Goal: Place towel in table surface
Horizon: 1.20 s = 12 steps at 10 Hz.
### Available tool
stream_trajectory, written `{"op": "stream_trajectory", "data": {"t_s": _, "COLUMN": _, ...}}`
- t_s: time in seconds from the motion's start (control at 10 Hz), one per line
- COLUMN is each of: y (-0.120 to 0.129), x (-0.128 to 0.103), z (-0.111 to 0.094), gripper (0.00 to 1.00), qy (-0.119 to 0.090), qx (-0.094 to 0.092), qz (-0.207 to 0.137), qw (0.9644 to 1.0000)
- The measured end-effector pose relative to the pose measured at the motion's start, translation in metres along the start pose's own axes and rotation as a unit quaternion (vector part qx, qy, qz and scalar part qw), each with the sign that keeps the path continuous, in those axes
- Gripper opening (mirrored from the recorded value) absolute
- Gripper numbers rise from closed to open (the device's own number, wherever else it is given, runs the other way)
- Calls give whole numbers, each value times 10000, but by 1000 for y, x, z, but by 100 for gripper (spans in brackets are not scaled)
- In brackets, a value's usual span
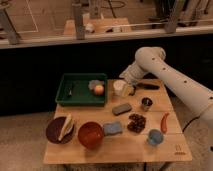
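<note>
Beside the cup (119, 88) at the counter's (165, 150) back hangs the gripper (129, 90), its hold impossible to tell; left of it the likely towel (93, 85) lies bunched in the tray (80, 91), unplaced.

Room was pretty dim overall. The light wooden counter (165, 150) stood on a pale, speckled floor (20, 150) that showed past its left edge and front corners. Right behind the counter's far edge was a long dark panel (30, 75), nearly black, running the full width. On top of that ran a pale ledge (40, 41), with grey upright posts (78, 22) rising from it. Past the ledge it got brighter: a tan floor with white lines (45, 15) and another wooden table (100, 26) with some small stuff on it I couldn't make out. The gripper (127, 88) hung over the counter's far edge, right of the middle.
</note>
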<state>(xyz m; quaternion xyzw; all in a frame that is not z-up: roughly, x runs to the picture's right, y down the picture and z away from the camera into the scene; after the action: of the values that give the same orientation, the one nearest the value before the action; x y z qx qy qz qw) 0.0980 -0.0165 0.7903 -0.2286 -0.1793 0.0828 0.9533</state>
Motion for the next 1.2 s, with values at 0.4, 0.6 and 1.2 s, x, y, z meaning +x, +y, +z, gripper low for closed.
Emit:
{"op": "stream_trajectory", "data": {"t_s": 0.4, "y": -19, "x": -30, "z": 19, "gripper": 80, "qy": -232, "qx": 60, "qz": 296, "qw": 9993}}
{"op": "stream_trajectory", "data": {"t_s": 0.6, "y": -29, "x": -52, "z": 31, "gripper": 80, "qy": -329, "qx": 97, "qz": 434, "qw": 9985}}
{"op": "stream_trajectory", "data": {"t_s": 1.2, "y": -52, "x": -94, "z": 73, "gripper": 80, "qy": -485, "qx": 153, "qz": 1137, "qw": 9922}}
